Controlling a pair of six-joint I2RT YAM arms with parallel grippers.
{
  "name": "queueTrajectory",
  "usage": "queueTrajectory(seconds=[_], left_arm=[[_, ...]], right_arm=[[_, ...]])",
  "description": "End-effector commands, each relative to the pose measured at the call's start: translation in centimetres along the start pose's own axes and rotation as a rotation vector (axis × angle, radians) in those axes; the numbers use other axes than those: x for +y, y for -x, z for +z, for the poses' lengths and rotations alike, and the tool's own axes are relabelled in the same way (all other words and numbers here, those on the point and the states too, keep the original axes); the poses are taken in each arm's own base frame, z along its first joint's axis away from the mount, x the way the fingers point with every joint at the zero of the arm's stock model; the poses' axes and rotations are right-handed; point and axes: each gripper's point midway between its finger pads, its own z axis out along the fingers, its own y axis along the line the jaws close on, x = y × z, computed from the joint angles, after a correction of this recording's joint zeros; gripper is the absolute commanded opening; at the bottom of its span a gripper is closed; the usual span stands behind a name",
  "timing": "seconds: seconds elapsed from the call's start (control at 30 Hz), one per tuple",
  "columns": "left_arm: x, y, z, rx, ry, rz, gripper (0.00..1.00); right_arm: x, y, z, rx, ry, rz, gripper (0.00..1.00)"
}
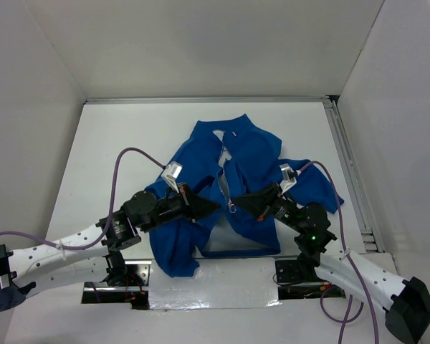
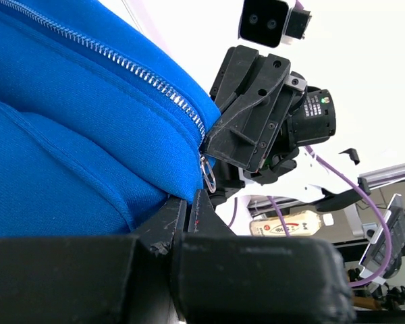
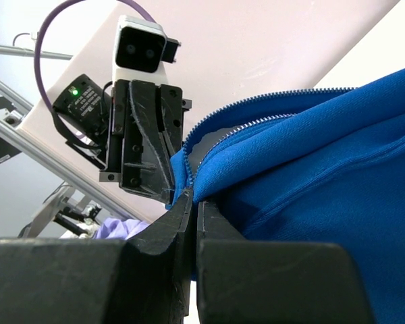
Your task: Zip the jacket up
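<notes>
The royal-blue jacket (image 1: 251, 161) lies crumpled in the middle of the white table, its front partly open and showing white lining. My left gripper (image 1: 213, 207) is shut on the left front edge low down. The right gripper (image 1: 238, 203) faces it, almost tip to tip, shut on the other front edge. In the left wrist view the left gripper (image 2: 189, 200) pinches blue fabric just under the small metal zipper pull (image 2: 208, 177), with pale zipper teeth (image 2: 131, 67) running up to the left. In the right wrist view the right gripper (image 3: 194, 196) clamps the jacket (image 3: 324, 155) edge below its zipper teeth (image 3: 243, 125).
White walls enclose the table (image 1: 129, 136) on three sides. A metal rail (image 1: 350, 172) runs along the right side. Purple cables loop from both arms. Beyond the table, the left wrist view shows a bottle (image 2: 293, 223) and the right wrist view shows a lilac cloth (image 3: 118, 229).
</notes>
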Motion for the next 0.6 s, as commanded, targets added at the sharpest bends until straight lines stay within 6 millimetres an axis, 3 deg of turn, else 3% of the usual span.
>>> queueTrajectory(seconds=[0.0,0.57], left_arm=[[-2.32,1.21,0.0,-0.046,-0.097,-0.023,0.0],[-2.74,1.55,-0.69,-0.064,-0.12,-0.019,0.0]], right_arm=[[2.86,1.26,-0.01,-0.052,0.116,-0.035,0.0],[2.74,1.03,-0.23,-0.037,0.098,-0.028,0.0]])
